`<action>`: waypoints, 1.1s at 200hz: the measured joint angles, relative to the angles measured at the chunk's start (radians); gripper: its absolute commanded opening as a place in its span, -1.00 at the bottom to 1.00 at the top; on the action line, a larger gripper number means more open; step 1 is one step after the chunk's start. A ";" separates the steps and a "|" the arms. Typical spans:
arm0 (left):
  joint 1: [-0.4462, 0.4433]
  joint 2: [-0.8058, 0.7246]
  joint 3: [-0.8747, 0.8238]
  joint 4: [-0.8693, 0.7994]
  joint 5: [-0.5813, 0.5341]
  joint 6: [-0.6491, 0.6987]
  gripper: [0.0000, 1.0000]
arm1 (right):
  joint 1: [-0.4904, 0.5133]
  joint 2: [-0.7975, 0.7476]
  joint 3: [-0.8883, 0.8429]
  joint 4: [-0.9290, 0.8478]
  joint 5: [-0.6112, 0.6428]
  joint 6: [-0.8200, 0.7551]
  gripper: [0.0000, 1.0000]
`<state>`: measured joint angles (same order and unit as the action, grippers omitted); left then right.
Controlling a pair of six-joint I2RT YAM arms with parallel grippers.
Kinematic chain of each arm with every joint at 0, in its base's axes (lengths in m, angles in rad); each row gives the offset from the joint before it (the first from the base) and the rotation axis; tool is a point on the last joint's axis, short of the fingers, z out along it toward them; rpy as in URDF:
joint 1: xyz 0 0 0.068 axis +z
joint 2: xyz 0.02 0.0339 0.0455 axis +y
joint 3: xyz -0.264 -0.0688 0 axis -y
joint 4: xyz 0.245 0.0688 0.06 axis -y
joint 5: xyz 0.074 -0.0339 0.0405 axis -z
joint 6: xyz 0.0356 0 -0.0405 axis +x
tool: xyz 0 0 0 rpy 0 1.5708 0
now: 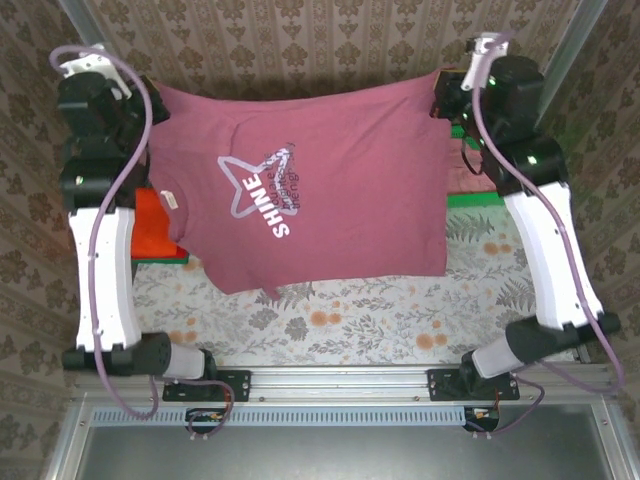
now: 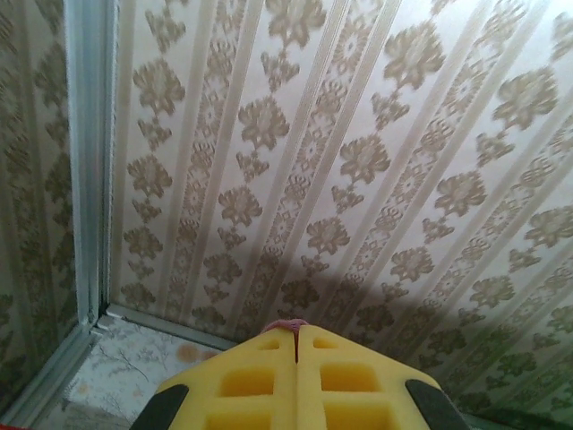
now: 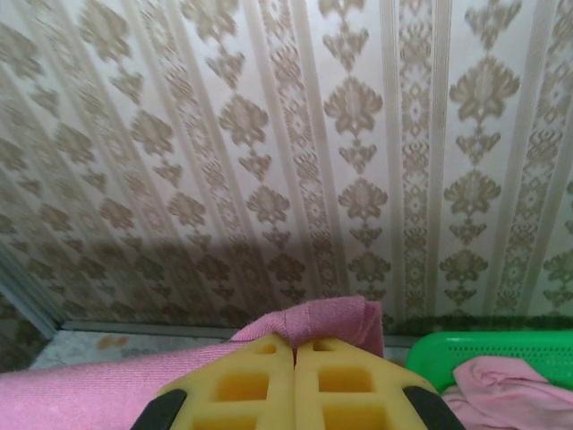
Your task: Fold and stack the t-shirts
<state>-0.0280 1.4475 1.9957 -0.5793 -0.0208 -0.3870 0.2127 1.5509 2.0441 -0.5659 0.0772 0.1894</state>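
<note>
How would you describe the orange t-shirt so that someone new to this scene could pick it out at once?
Start at the big maroon t-shirt stretched over the flowered table. Look to its left edge, next to the white left arm: the orange t-shirt lies on the table, partly hidden by the maroon one. It is the only bright orange cloth; its maroon neighbour bears white lettering.

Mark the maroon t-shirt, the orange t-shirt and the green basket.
maroon t-shirt point(image 1: 370, 180), top external view, plain cloth right of the print.
orange t-shirt point(image 1: 152, 228), top external view, its exposed patch.
green basket point(image 3: 501, 345), right wrist view, its rim.
</note>
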 measured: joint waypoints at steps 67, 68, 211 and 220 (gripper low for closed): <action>0.059 0.418 0.588 -0.100 0.090 -0.024 -1.00 | -0.047 0.404 0.517 -0.039 -0.083 0.068 -1.00; 0.061 0.423 0.601 -0.101 0.093 -0.024 -1.00 | -0.047 0.407 0.525 -0.040 -0.084 0.069 -1.00; 0.090 -0.294 -0.998 0.167 0.209 -0.240 -1.00 | -0.098 -0.191 -0.949 0.219 -0.203 0.273 -1.00; 0.088 -0.294 -1.089 0.156 0.219 -0.261 -1.00 | -0.098 -0.194 -1.036 0.224 -0.210 0.296 -1.00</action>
<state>0.0601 1.1538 0.9066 -0.4236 0.1986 -0.6476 0.1146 1.3567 1.0084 -0.3420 -0.1329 0.4854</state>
